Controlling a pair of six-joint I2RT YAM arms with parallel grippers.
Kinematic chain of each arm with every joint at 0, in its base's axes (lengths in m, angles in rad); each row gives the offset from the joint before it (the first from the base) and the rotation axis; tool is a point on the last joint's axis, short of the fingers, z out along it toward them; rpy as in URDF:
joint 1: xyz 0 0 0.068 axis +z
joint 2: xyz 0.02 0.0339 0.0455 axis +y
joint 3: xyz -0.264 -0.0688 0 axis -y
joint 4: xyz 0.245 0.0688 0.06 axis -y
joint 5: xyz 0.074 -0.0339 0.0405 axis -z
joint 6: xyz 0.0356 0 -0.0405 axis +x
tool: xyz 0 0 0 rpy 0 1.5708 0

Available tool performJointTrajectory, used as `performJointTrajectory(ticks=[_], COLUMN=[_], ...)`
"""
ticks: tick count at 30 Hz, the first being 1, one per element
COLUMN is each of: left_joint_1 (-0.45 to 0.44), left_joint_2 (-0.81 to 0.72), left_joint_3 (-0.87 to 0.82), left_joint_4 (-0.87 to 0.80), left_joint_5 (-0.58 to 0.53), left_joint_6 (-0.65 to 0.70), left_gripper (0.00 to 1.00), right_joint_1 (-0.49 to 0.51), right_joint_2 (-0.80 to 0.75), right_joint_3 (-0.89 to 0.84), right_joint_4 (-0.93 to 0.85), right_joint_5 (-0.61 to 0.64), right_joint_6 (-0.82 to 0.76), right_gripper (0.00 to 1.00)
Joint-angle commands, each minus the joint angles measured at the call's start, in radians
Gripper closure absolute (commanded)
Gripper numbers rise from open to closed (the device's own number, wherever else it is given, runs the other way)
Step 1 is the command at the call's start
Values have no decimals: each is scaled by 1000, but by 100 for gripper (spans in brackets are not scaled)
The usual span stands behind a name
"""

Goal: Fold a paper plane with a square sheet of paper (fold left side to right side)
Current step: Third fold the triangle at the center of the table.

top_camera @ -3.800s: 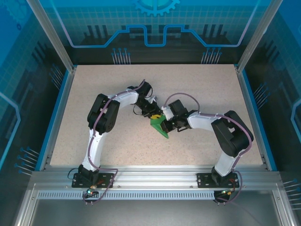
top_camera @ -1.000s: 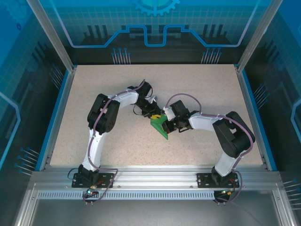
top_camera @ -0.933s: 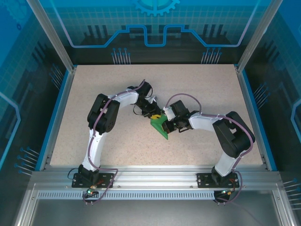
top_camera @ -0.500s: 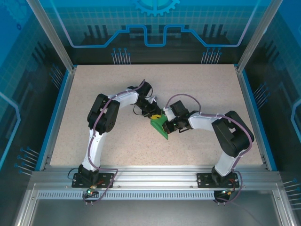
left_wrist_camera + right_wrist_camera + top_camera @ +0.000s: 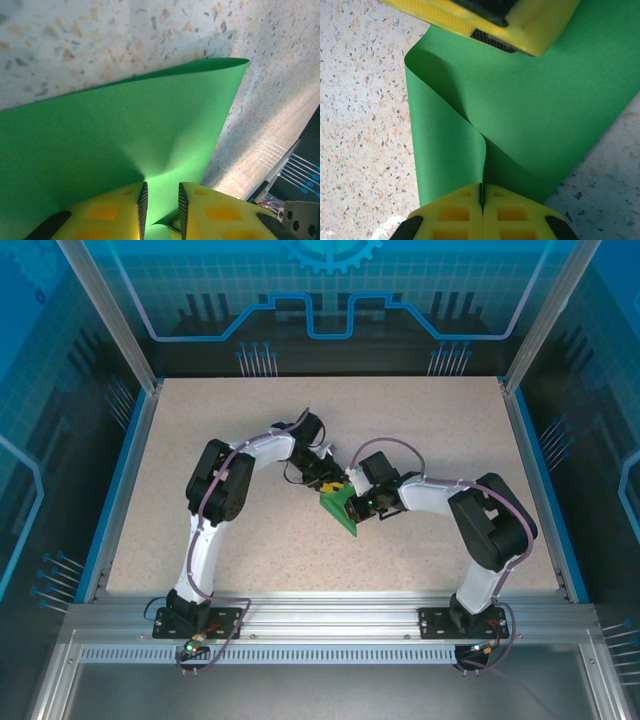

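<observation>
The square sheet of paper (image 5: 343, 512) is green and folded over into a wedge at the middle of the table. In the right wrist view the paper (image 5: 535, 110) has one flap curling up, and my right gripper (image 5: 481, 187) is shut on that flap's edge. My left gripper (image 5: 161, 186) stands over the paper (image 5: 125, 125) with its pads a little apart and green surface showing between them. One of its yellow fingers (image 5: 520, 20) rests at the sheet's far side. From above, the left gripper (image 5: 330, 486) and right gripper (image 5: 352, 503) meet over the paper.
The speckled table (image 5: 250, 420) has blue side rails and an aluminium frame at the near edge. Both arms bend in toward the centre, and their elbows stand above the table to the left and right.
The right gripper has shifted slightly toward the left gripper while holding the paper. The left arm has barely moved.
</observation>
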Motion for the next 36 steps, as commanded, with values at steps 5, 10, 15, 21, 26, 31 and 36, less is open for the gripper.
performJointTrajectory(ticks=[5, 10, 15, 21, 26, 31, 36], left_joint_1=[12, 46, 61, 36, -18, -34, -42], left_joint_2=[-47, -137, -262, -333, -327, -289, -254], left_joint_3=[65, 8, -129, -314, -374, -389, -377], left_joint_4=[-98, -64, -6, 112, 175, 200, 212], left_joint_5=[-42, -80, -79, 29, 65, 56, 62], left_joint_6=[63, 66, 82, 86, 90, 77, 84], left_gripper=[64, 62, 70, 82, 84, 86, 86], right_joint_1=[8, 10, 11, 11, 11, 11, 12], right_joint_2=[29, 39, 45, 54, 63, 65, 68], right_joint_3=[18, 26, 26, 27, 30, 32, 34], right_joint_4=[-129, -136, -132, -128, -136, -135, -141], right_joint_5=[9, 9, 8, 8, 9, 5, 8], right_joint_6=[-39, -40, -41, -39, -39, -37, -38], right_gripper=[100, 100, 100, 100, 100, 100, 100])
